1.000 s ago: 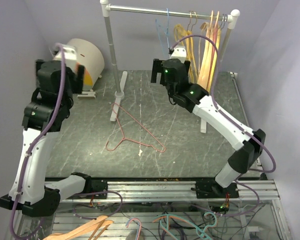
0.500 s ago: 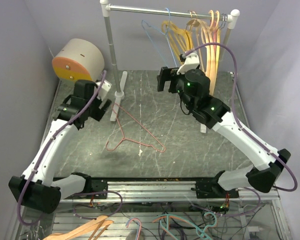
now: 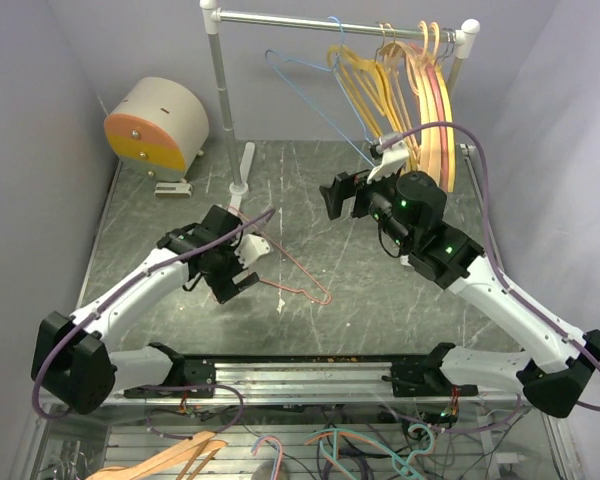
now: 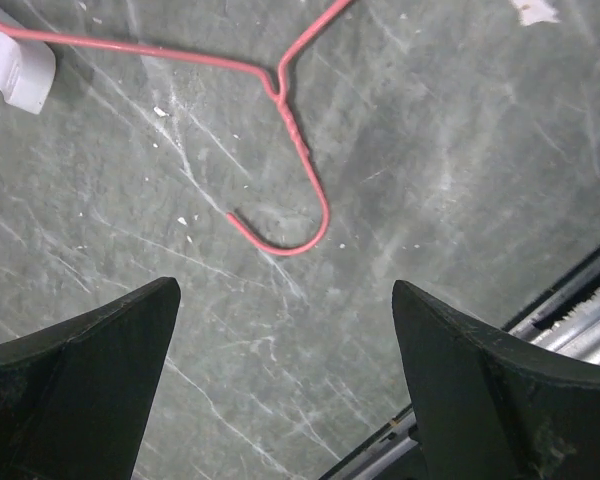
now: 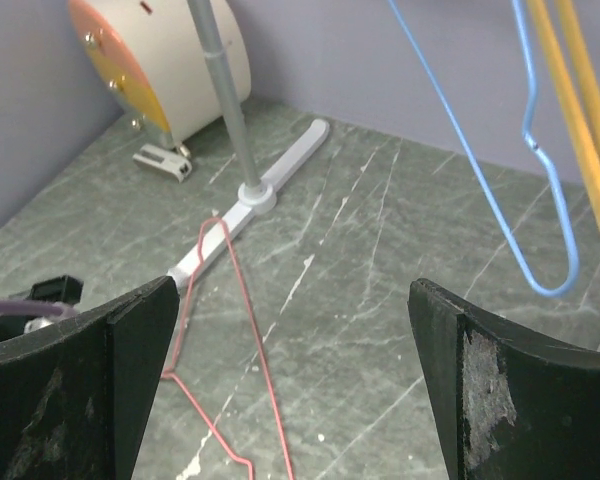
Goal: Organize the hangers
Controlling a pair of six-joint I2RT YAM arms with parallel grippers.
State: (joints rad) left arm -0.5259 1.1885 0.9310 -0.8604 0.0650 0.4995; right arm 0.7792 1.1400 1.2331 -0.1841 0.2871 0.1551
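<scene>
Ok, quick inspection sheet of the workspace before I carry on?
Surface: dark marbled tabletop, scratched.
Job's things: one red wire hanger flat on the tabletop; blue wire hanger and yellow-orange plastic hangers on the rail.
Clutter: cream drum with orange face, back left.
Grippers: left gripper open above the red hanger's hook; right gripper open, empty.
Cables: purple cable crosses in front of the hung hangers.
Surroundings: lilac walls; spare hangers below the front frame.
</scene>
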